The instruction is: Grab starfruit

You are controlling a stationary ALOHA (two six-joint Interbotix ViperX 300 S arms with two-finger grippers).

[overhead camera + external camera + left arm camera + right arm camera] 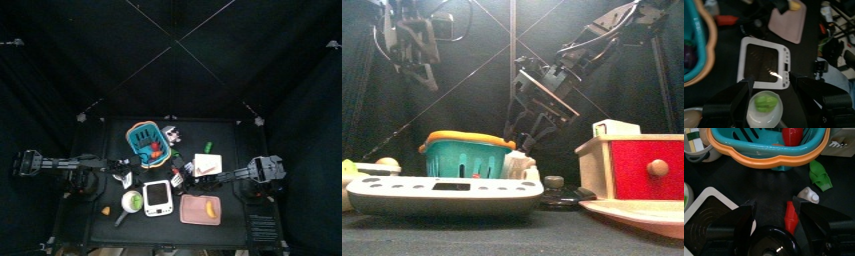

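The starfruit [766, 103] is a small yellow-green fruit lying in a pale round dish [753, 116]. In the top view the starfruit [132, 201] is at the front left of the table, left of the white device [158, 196]. My left gripper [769, 82] hangs high behind the fruit, open, with the dish between its jaws in the wrist view and nothing held. In the top view the left gripper [123, 182] sits just behind the fruit. My right gripper [773, 203] is open and empty near the table's middle, in front of the teal basket [771, 145].
The white device [765, 61] lies just past the dish. A small orange-yellow piece [106, 211] is at the front left. A pink board [201, 209] is at the front right. A red piece [791, 215], a green piece [819, 175] and a black knob [774, 240] lie under the right gripper. A red and wooden box [639, 165] stands on the right.
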